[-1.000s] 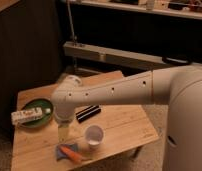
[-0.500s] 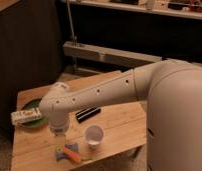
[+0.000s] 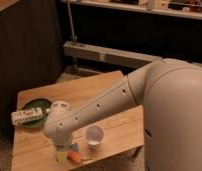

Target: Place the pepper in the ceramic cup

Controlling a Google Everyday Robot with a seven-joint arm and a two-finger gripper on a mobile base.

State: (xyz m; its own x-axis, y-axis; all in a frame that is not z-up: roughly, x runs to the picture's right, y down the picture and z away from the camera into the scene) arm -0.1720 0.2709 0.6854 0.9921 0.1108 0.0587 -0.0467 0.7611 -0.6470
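The small slender orange tapered pepper (image 3: 74, 158) lies flat at the near edge of the pale wooden worktop (image 3: 119, 117), just left of the small white round ceramic cup (image 3: 94, 135) and touching or nearly touching a blue wavy-edged sponge (image 3: 74, 148). Its long axis runs roughly left to right, and the thinner end seems to point left and back. It is probably light, fairly stiff and smooth enough to roll, so a hold across the thicker middle looks safest. The gripper (image 3: 61, 156) hangs just left of it, spread and empty.
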